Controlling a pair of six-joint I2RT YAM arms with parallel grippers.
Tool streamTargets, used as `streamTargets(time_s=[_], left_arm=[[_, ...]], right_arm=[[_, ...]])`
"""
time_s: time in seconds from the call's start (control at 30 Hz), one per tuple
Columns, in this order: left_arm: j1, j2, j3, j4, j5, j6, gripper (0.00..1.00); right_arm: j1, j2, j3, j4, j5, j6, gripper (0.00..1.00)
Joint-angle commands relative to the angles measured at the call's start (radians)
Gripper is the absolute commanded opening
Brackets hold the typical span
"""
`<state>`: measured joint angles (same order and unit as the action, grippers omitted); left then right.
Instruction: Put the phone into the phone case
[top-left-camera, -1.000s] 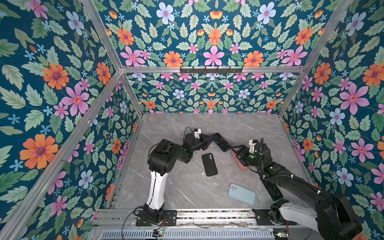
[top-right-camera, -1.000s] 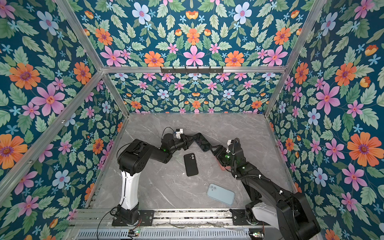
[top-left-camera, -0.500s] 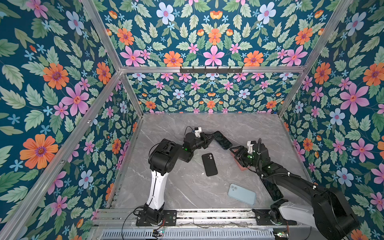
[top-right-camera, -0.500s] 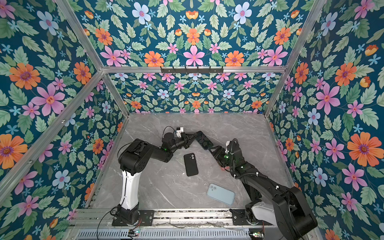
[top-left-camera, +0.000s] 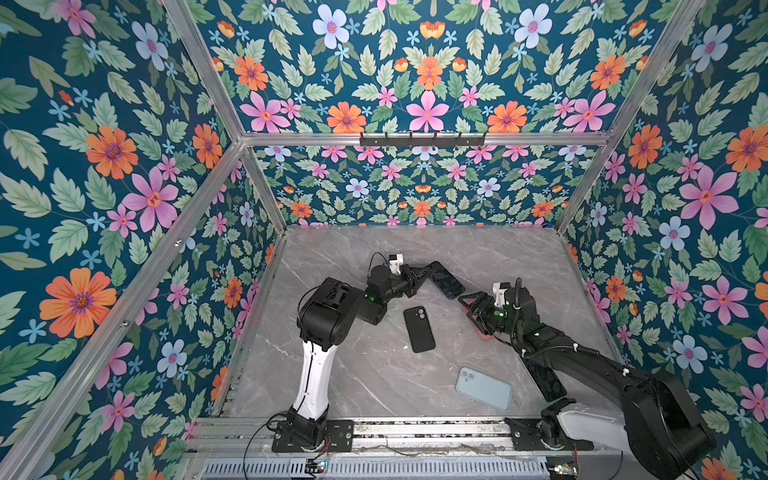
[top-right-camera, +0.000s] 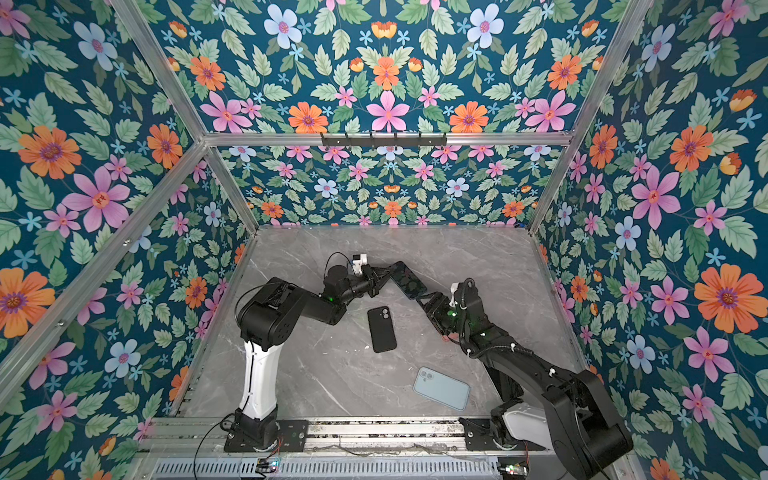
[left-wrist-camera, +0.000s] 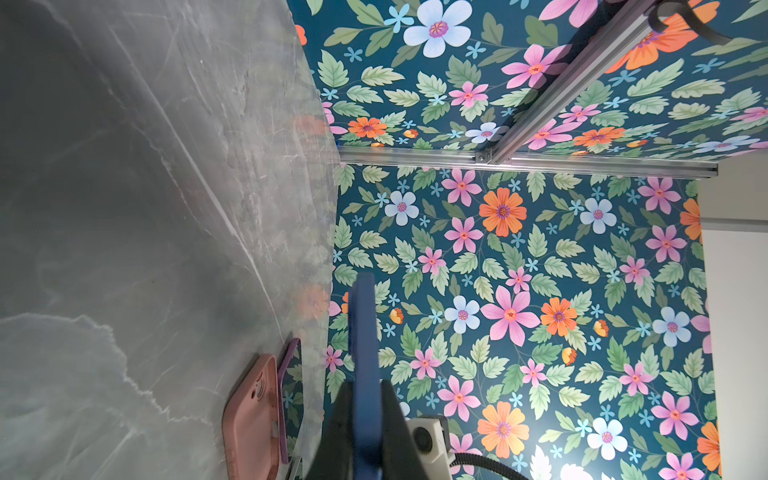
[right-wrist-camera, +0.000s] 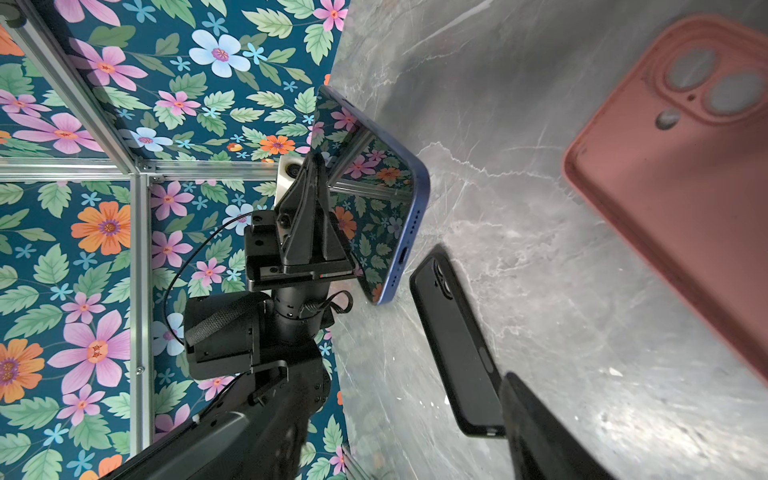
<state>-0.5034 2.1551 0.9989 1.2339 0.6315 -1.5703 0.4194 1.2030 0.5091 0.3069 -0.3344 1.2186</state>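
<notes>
My left gripper is shut on one end of the blue phone, which it holds above the table at the back middle, dark screen up. In the left wrist view the phone shows edge-on between the jaws. A pink phone case lies on the table, mostly hidden under my right gripper. That gripper stands open just right of the phone's free end. In the right wrist view the pink case sits off to one side of the one visible fingertip, camera cut-outs showing, with nothing between the jaws.
A black phone-shaped case lies flat in the middle of the marble table. A light blue one lies nearer the front. Flowered walls close in the back and both sides. The arm bases stand on the front rail.
My right gripper has come down slightly over the pink case. The left gripper has lifted the phone slightly toward the back. The black and light blue items have not moved.
</notes>
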Motion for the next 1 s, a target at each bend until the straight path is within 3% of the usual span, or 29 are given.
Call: streamTargets(time_s=[0.0,0.23,0.47,0.77,0.87,0.97], left_arm=[[-0.007,-0.009,0.01,0.057,-0.004,-0.015,0.0],[-0.033,-0.019,0.04,0.017,-0.002,-0.033,0.0],[-0.06,-0.031,0.056,0.009,-0.026,-0.023,0.0],[-0.078,-0.011,0.065,0.054,-0.035,-0.069,0.0],[-0.08,-0.011,0.051,0.074,-0.037,-0.081,0.0],[-0.08,-0.012,0.041,0.086,-0.037,-0.085,0.0]], right_arm=[[-0.001,-0.011,-0.01,0.025,-0.005,0.021,0.72],[-0.001,-0.053,-0.088,0.123,-0.035,0.131,0.69],[-0.001,-0.148,-0.155,0.149,0.041,0.162,0.7],[-0.045,-0.03,-0.138,0.415,0.001,0.162,0.69],[-0.064,0.02,-0.112,0.449,-0.016,0.146,0.66],[-0.08,0.06,-0.103,0.461,-0.019,0.139,0.57]])
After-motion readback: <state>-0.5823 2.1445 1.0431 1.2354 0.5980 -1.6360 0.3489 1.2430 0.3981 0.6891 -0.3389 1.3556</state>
